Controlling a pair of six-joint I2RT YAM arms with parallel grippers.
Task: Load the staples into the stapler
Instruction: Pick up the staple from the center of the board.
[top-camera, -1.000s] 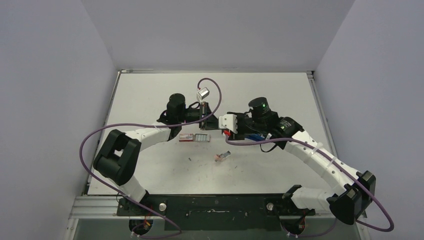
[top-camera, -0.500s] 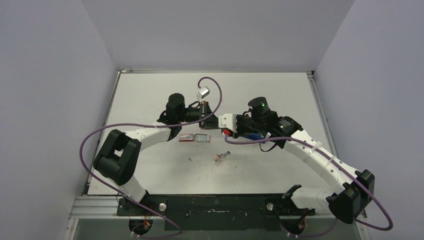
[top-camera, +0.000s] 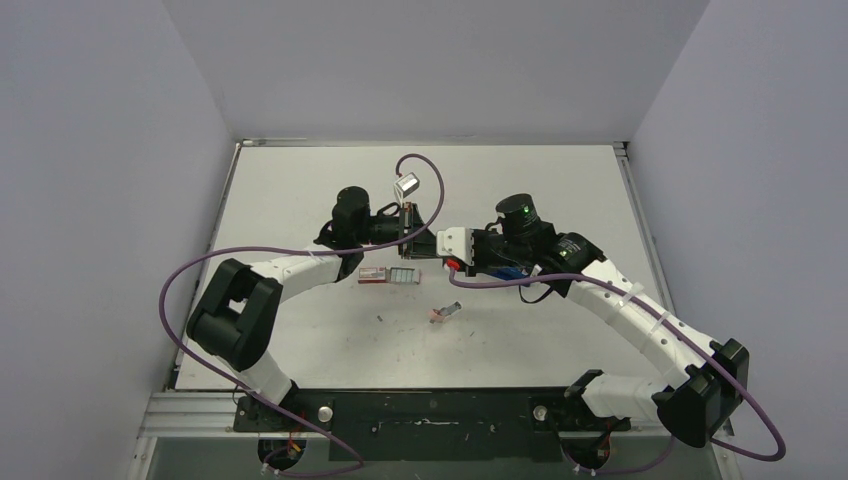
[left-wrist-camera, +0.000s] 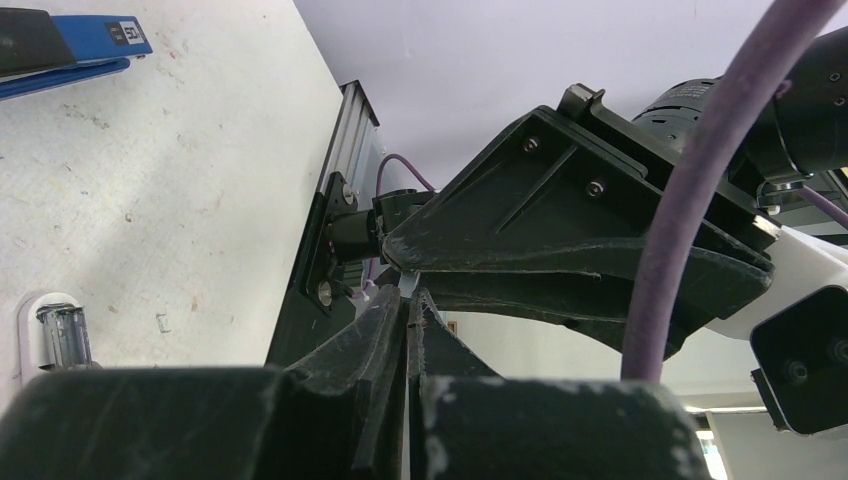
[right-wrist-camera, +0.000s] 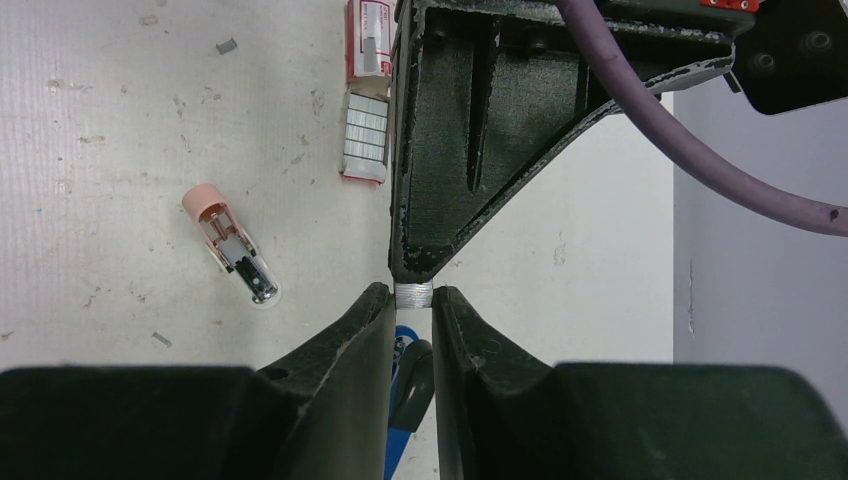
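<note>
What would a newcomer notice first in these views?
The two grippers meet tip to tip above the table: the left gripper pinches a short staple strip, and the right gripper flanks it closely. Just beside them the red-and-white staple box lies open, more strips showing.

A robotics lab, by the look of it: plain pale walls (top-camera: 90, 150) box in a scuffed white table (top-camera: 290, 190) on three sides, and the left arm (top-camera: 300, 268) and right arm (top-camera: 640, 318) (purple cables (left-wrist-camera: 695, 200) looping off both) are bolted to a black plate (top-camera: 450, 400) beside an aluminium rail (top-camera: 190, 415).
</note>
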